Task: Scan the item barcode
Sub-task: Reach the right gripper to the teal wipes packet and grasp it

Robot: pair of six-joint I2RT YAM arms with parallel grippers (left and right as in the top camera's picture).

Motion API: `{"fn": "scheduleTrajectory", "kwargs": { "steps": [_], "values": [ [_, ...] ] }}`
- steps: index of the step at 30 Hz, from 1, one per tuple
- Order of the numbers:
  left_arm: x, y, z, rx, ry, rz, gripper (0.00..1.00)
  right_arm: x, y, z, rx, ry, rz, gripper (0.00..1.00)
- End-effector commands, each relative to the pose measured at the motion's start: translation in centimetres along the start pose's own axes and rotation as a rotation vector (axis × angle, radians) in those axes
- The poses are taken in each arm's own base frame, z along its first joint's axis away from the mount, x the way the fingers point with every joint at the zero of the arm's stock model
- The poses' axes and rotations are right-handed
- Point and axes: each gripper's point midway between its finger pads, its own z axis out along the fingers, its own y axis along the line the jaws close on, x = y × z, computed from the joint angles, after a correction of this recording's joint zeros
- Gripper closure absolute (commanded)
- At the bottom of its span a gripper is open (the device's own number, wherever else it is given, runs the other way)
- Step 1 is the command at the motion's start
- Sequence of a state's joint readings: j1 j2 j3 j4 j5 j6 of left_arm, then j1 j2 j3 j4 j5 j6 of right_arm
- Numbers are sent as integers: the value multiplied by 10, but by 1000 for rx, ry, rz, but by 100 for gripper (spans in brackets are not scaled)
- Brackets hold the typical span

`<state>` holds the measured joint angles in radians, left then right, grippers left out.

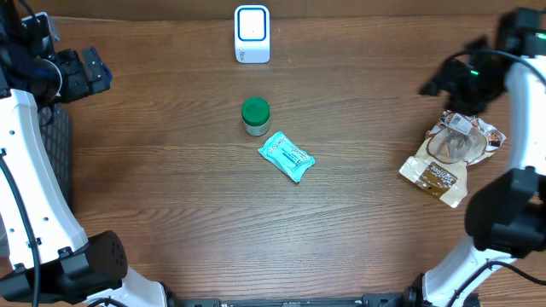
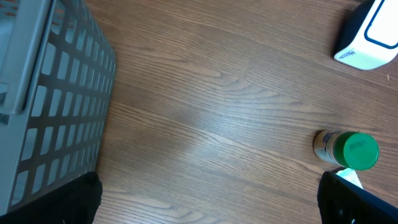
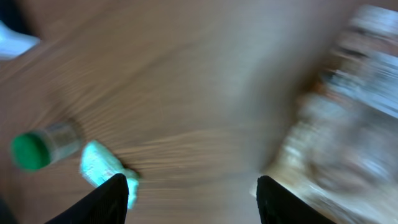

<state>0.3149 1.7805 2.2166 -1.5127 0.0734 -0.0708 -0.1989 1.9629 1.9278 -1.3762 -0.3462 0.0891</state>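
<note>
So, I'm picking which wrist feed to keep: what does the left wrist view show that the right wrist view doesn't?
Only the left wrist view: the grey mesh basket, and the white scanner plainly (the right has at most a white corner blur). Only the right: the blurred brown snack bag. Both: the green-lidded jar, the teal packet beside it, the wooden table.
</note>
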Motion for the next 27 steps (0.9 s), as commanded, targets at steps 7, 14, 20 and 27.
{"fn": "scheduleTrajectory", "kwargs": {
  "steps": [7, 14, 20, 27],
  "values": [
    [1, 0, 1, -2, 4, 17, 0, 52, 128, 90, -69, 144, -377, 37],
    [1, 0, 1, -2, 3, 17, 0, 116, 141, 163, 16, 342, -534, 41],
    [1, 0, 1, -2, 4, 17, 0, 155, 139, 186, -122, 489, -638, 41],
    [1, 0, 1, -3, 4, 17, 0, 175, 117, 215, -141, 514, -659, 40]
  ]
}}
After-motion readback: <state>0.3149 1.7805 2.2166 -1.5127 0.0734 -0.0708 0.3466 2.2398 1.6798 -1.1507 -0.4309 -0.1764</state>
